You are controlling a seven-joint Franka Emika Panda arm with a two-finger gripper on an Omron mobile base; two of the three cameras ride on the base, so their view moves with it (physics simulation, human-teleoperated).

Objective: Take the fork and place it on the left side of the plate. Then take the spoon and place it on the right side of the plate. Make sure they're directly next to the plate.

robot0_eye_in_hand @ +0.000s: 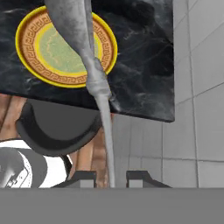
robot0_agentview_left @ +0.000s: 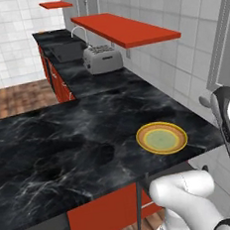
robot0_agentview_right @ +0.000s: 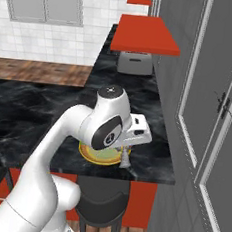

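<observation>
1. The gripper (robot0_eye_in_hand: 111,178) was closed narrowly on the handle of the spoon (robot0_eye_in_hand: 94,74), its two dark fingertips (robot0_eye_in_hand: 83,177) standing apart with a gap on either side of the thin grey stem in the hand view.
2. The spoon ran away from the fingertips towards the plate (robot0_eye_in_hand: 27,61), with its oval bowl at the far end and overlapping the plate's right part in that view. Whether the bowl touched the plate or hung above it could not be told.
3. In the right base view the gripper (robot0_agentview_right: 125,161) hung over the front right part of the counter (robot0_agentview_right: 48,106), and the grey spoon (robot0_agentview_right: 125,160) pointed down from it just beside the plate (robot0_agentview_right: 91,156), near the counter's front edge.
4. The plate (robot0_agentview_left: 161,138) lay flat on the black marble counter (robot0_agentview_left: 65,141) near its right front corner, its yellow-orange rim ringing a pale green centre.
5. A dark stool (robot0_eye_in_hand: 57,131) stood below the counter's edge, under the plate.
6. Farther along the counter a toaster (robot0_agentview_left: 102,58) sat under a red shelf (robot0_agentview_left: 123,29).
7. No orange fork could be made out in any view.
</observation>
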